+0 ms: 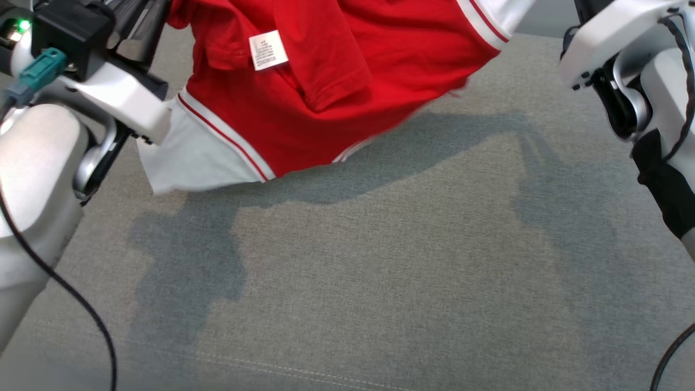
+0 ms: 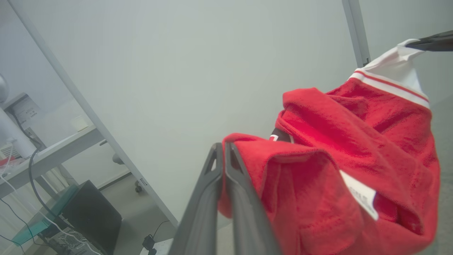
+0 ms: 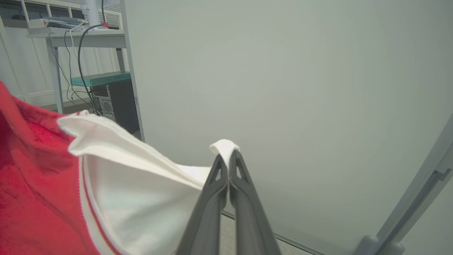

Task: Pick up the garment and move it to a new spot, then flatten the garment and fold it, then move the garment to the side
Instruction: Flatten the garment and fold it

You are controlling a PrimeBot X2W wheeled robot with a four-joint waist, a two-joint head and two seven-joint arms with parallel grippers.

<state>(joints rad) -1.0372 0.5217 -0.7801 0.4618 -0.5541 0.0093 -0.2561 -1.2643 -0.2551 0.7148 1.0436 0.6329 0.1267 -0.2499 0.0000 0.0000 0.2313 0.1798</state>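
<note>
The red garment (image 1: 326, 81) with white bands hangs in the air over the far-left part of the grey fabric surface (image 1: 380, 282), its shadow falling below. The left gripper (image 2: 223, 147) is pressed together on a red fold. The right gripper (image 3: 227, 157) pinches a white corner. 1 white label (image 1: 268, 50) shows on the garment.

Garment (image 1: 336, 92): matt red cloth with a fine knitted nap; its white panels looked smoother. The label (image 1: 268, 50) was thin and white, cloth or paper could not be told. The cushion surface (image 1: 380, 260) was coarse grey woven cloth, matt, with a stitched seam along its near edge. Fingers of the left gripper (image 2: 223, 147) and right gripper (image 3: 227, 157): dark matt plastic. Forearm shell (image 1: 32, 179): smooth white plastic, slight sheen.
</note>
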